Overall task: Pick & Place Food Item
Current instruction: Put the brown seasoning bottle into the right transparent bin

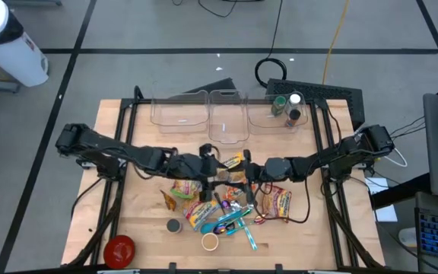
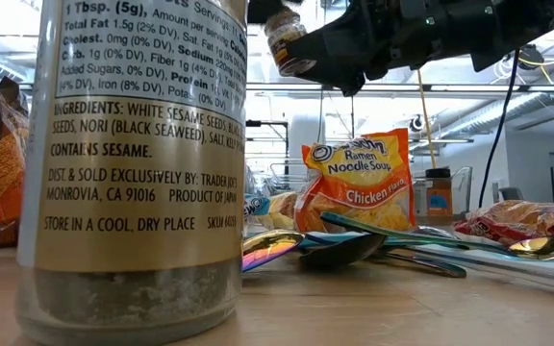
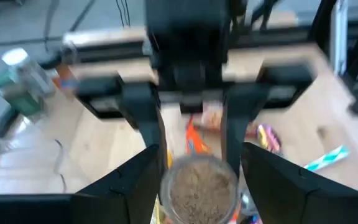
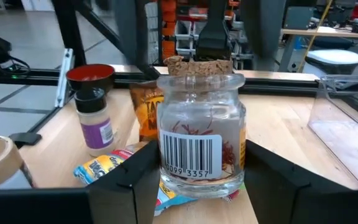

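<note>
Right gripper (image 4: pixel 194 186) pinches a small cork-stoppered glass jar (image 4: pixel 201 140) between its two fingers, and you can see the barcode label facing its wrist camera. Your left gripper (image 3: pixel 197 180) meets it over the middle of the worktop (image 1: pixel 139 221), fingers spread on either side of the same jar, whose cork top fills the gap between them; whether those fingers touch the glass, you cannot tell. From table height the jar (image 2: pixel 287 40) hangs in the air, clear of the ramen noodle packet (image 2: pixel 359 183) and the spoons (image 2: pixel 354 248) lying below. A tall seasoning bottle (image 2: pixel 142 163) stands near the worktop's front edge.
</note>
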You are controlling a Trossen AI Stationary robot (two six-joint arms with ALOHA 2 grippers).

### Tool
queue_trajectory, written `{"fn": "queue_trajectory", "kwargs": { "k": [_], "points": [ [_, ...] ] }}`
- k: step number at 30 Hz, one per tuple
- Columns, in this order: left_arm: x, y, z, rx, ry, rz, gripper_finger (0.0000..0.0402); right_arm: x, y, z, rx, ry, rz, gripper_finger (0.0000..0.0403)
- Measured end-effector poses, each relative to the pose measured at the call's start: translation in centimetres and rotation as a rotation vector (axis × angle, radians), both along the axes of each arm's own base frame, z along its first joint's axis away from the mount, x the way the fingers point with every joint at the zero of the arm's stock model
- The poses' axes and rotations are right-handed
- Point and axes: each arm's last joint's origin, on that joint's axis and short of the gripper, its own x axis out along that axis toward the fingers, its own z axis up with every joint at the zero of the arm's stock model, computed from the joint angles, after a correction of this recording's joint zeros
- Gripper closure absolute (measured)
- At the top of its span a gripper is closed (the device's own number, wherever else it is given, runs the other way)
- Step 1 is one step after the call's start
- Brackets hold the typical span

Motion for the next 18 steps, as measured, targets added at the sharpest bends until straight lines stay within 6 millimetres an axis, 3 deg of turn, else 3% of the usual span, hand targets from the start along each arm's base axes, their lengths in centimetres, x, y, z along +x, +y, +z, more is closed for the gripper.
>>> {"fn": "queue_trajectory", "kwargs": {
  "k": [3,5,9,14,18],
  "points": [
    [-1.5,0.0,2.1,0.003,-0.084,-0.006,0.0179,-0.1,-0.1,0.0,-0.01,0.014,-0.042,0.0222],
    [-2.6,-0.2,2.2,0.039,-0.13,0.011,0.0179,-0.3,-0.2,0.2,-0.014,0.017,-0.059,0.0222],
    [-4.8,0.0,0.6,0.059,-0.23,0.039,0.0179,-1.3,-0.4,1.1,-0.019,0.001,-0.065,0.0222],
    [-7.6,1.2,-2.1,-0.026,-0.519,0.071,0.0179,-3.4,-0.9,2.4,-0.001,-0.091,-0.09,0.0222],
    [-8.4,2.7,-4.6,-0.142,-0.724,0.073,0.0179,-4.4,-1.1,2.4,0.018,-0.183,-0.09,0.0222]
  ]
}}
